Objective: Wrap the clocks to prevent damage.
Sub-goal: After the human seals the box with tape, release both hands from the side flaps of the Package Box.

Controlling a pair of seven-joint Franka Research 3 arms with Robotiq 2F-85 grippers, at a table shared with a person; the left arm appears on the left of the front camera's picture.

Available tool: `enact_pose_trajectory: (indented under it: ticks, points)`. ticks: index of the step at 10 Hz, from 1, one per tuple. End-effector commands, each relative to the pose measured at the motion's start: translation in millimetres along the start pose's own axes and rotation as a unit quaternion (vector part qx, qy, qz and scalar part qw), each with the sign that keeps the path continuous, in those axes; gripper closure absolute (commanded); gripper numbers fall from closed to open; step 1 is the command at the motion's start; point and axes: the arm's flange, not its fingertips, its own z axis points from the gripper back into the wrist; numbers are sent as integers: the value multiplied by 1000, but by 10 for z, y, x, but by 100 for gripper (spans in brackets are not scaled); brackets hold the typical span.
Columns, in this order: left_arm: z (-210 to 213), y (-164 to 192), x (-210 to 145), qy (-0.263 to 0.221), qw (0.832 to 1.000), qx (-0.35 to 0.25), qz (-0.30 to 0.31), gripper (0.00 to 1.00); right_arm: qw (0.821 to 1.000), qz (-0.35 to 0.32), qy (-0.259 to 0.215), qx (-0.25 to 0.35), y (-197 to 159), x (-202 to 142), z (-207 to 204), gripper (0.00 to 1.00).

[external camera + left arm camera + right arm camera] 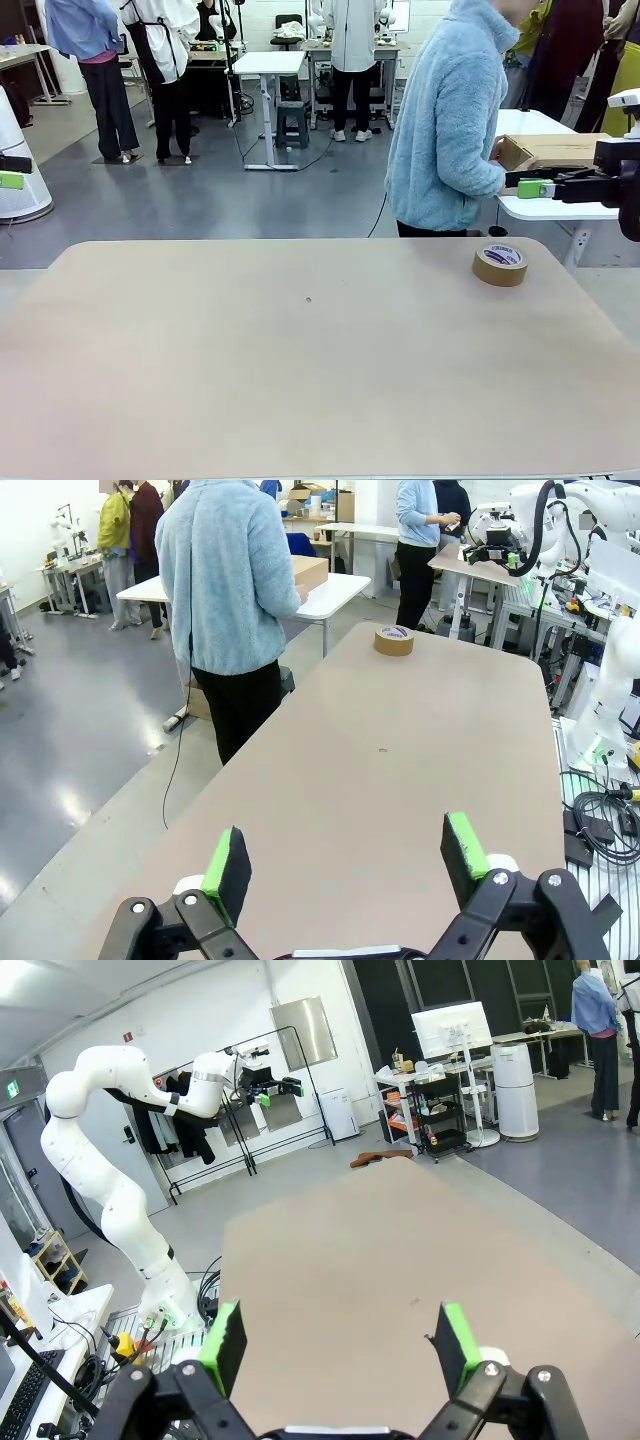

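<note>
The clocks are out of view. My left gripper (345, 848) is open, its green pads wide apart over the bare tan table (400, 780), with nothing between them. Its tip pokes in at the left edge of the front view (12, 172), raised beside the table. My right gripper (340, 1335) is open too and holds nothing. It hangs at the right side of the front view (532, 184), raised above the table's right side.
A brown tape roll (500, 264) lies flat near the table's far right corner. A person in a light blue fleece (450, 120) stands at the far edge, turned to a cardboard box (545, 150) on a white side table (560, 208).
</note>
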Motion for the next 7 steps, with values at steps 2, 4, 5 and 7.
enact_pose_trajectory:
  ticks: [2, 4, 5, 7]
  points:
    - [10, -6, 15, -2, 1000, 1, -2, 0, 1000, 0, -3, 3, 2, -5, 6, 0]
    - [10, -6, 15, -2, 1000, 1, -2, 0, 1000, 0, -3, 3, 2, -5, 6, 0]
    - [10, -6, 15, -2, 1000, 1, -2, 0, 1000, 0, -3, 3, 2, -5, 6, 0]
    - [10, -6, 15, -2, 1000, 1, -2, 0, 1000, 0, -3, 3, 2, -5, 6, 0]
